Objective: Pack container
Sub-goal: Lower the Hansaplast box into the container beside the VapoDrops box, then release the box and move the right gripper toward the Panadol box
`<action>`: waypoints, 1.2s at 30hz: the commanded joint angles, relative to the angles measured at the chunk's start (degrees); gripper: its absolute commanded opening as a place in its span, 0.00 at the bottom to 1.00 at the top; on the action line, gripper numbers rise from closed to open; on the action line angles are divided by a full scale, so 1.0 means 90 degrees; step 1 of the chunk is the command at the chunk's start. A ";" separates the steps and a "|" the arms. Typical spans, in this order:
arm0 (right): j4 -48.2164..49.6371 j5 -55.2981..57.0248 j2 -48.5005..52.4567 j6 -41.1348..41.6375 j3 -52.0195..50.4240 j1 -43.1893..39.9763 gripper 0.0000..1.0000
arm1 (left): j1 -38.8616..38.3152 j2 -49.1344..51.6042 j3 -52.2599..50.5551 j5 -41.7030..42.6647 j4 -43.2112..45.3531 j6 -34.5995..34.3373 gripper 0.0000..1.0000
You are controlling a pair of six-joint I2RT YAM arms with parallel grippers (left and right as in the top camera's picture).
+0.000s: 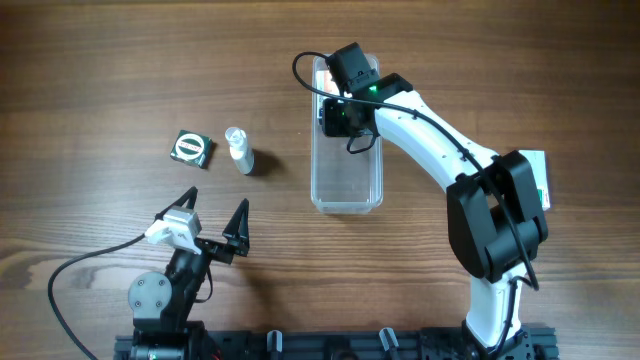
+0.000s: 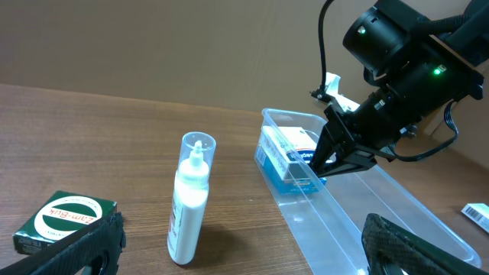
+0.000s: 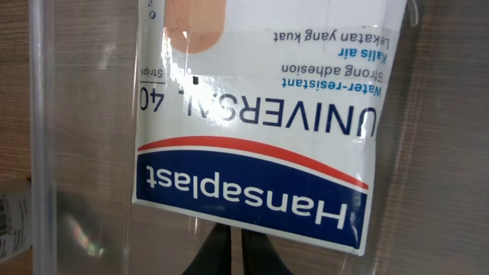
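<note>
Jaws of right gripper pinched shut on nothing, tips at plaster box in the far end of mid-table container — box placement looks done — next calls for retreat, then wide-open left gripper taking the bottle.

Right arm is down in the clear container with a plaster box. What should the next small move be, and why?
Probably lift the right gripper straight up out of the container. Its jaws are shut with the tips just short of the plaster box, which already lies in the container's far end, so nothing is held. The bottle and green box are outside, near the open left gripper.
</note>
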 commanded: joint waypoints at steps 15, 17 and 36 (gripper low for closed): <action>-0.0782 0.0126 -0.0136 -0.0299 0.0746 0.0000 0.11 | 0.0046 -0.0041 -0.0051 -0.0017 0.0012 0.0100 1.00; -0.1013 0.0126 -0.0364 -0.0338 0.0889 -0.0051 0.12 | 0.0046 -0.0041 -0.0051 -0.0017 0.0012 0.0100 1.00; -0.4483 0.1421 -0.2776 -0.2844 0.1350 -0.3755 1.00 | 0.0046 -0.0041 -0.0051 -0.0017 0.0010 0.0100 1.00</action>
